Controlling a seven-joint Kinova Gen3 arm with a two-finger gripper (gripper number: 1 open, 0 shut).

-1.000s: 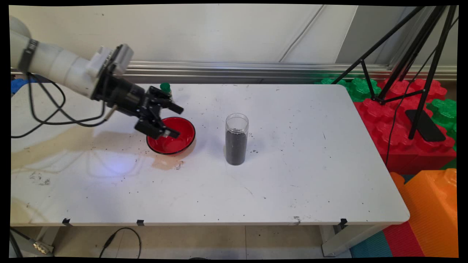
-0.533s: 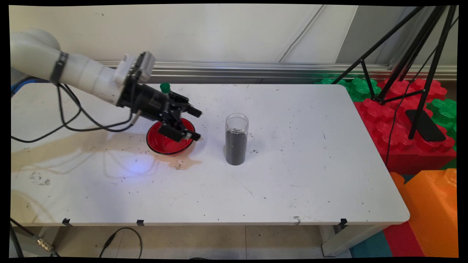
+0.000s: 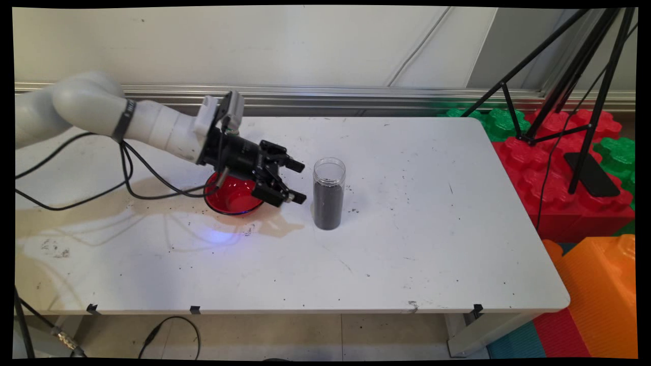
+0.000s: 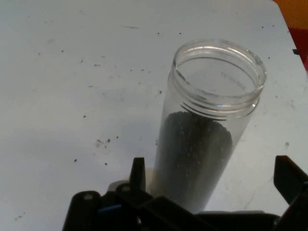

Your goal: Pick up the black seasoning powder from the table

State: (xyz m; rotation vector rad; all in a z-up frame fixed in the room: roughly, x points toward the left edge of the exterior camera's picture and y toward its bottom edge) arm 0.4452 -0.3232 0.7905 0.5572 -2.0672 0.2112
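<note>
In the main view, the white arm reaches in from the left, low over the white table (image 3: pixel 407 244), with black cables drooping beneath it. Its black two-finger gripper (image 3: pixel 300 181) points to the right, and its fingers are spread wide with nothing between them. The tips stop just short of the clear plastic jar with a threaded, lidless mouth (image 3: pixel 329 193), which stands upright near the middle of the table and is filled about two thirds with dark granules. One fingertip sits level with the jar's upper part, the other lower and nearer the camera; neither touches the jar. Behind and under the gripper's body lies a shallow red bowl with a dark rim (image 3: pixel 231 198), partly hidden by the wrist. The gripper's brownish shadow (image 3: pixel 274 226) spreads over the table in front of the bowl, and small dark specks are scattered over the surface. To the right of the table stand large red, green and orange toy blocks (image 3: pixel 569 188) and a black tripod (image 3: pixel 585 91).

In the hand view, the jar (image 4: pixel 202 149) fills the centre, seen from slightly above, its open rim tilted toward the upper right. The gripper (image 4: pixel 211 180) frames it: one fingertip (image 4: pixel 138 175) rises at the left of the jar's lower part, the other (image 4: pixel 290 180) at the far right edge, both clear of the plastic wall. The table (image 4: pixel 72 86) around it is speckled with dark crumbs.
</note>
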